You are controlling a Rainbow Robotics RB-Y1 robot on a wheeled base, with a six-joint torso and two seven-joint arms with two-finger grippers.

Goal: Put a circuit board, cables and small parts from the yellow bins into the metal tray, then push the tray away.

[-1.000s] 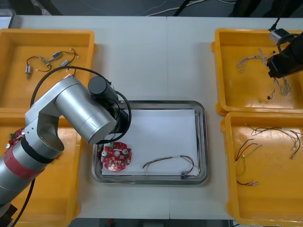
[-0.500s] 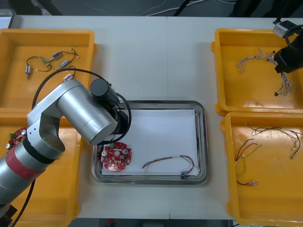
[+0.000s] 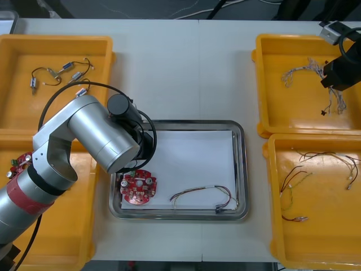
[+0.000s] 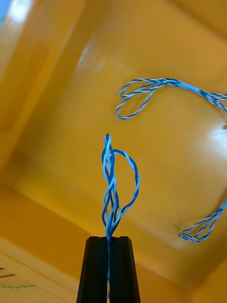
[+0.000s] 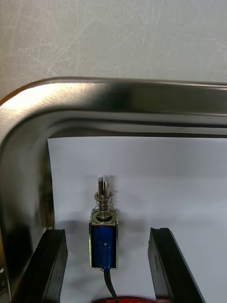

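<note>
The right gripper (image 4: 108, 239) has its two fingers pressed together on a twisted blue and white cable (image 4: 111, 189). The cable's loop stands out beyond the fingertips, above the floor of the far right yellow bin (image 4: 156, 47). In the front view this gripper (image 3: 337, 76) is over the right part of that bin (image 3: 264, 84). During the last second it went a little to the far side and came back, and the cable's loose end swung with it. I judge that the cable is now lifted free and only needs to be carried to the tray. Other blue and white cables (image 4: 151, 90) lie on the bin floor.

The left gripper (image 5: 106, 231) stands wide open and holds nothing. A small metal part (image 5: 103, 246) with a blue body lies between the fingers without touching them, on the white sheet near the far left corner of the metal tray (image 5: 118, 92). The left arm moved slightly one second ago and has since been at rest, so this part seems delivered.

The tray (image 3: 243, 169) also holds the round red circuit board (image 3: 138, 188) at its near left and a thin cable (image 3: 203, 195) to the right of it.
</note>
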